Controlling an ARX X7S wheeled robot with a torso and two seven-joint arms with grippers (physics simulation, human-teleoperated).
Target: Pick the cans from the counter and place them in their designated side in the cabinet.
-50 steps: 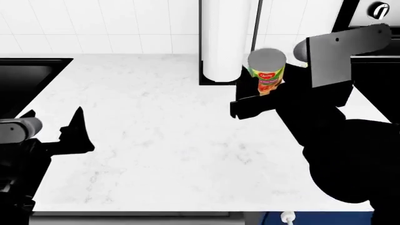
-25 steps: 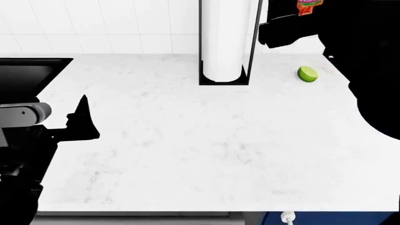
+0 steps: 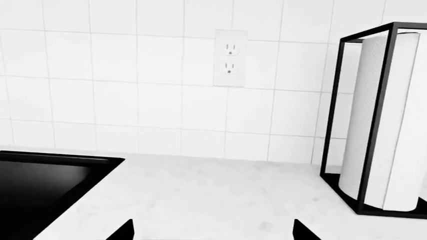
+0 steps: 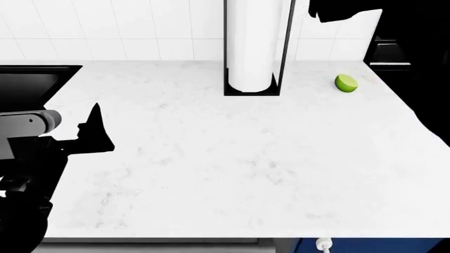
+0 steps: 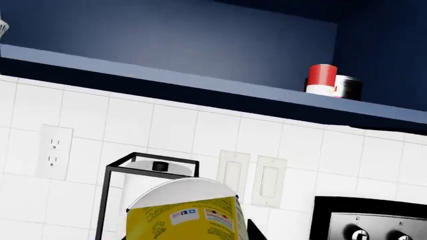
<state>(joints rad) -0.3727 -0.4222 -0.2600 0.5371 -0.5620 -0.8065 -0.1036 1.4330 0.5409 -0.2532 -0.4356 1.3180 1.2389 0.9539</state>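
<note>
The yellow-labelled can [image 5: 183, 212] with a grey lid fills the near part of the right wrist view. My right gripper is shut on it, with one dark finger [image 5: 256, 232] showing beside it. In the head view that gripper [image 4: 344, 9] is raised to the top edge and the can is hidden. A red-and-white can [image 5: 321, 80] stands on the dark blue cabinet shelf [image 5: 200, 82] above the tiles. My left gripper [image 4: 95, 130] hovers low over the counter [image 4: 225, 158] at its left side, open and empty [image 3: 213, 234].
A paper towel roll in a black frame [image 4: 253, 47] stands at the back of the counter, with a green lime [image 4: 345, 83] to its right. A black recessed area [image 4: 28, 84] borders the counter's left. A black-and-white container [image 5: 348, 87] sits next to the shelved can.
My right arm has lifted the yellow can from above the counter up out of the head view's top. The lime behind it is uncovered. My left gripper has shifted slightly right.
</note>
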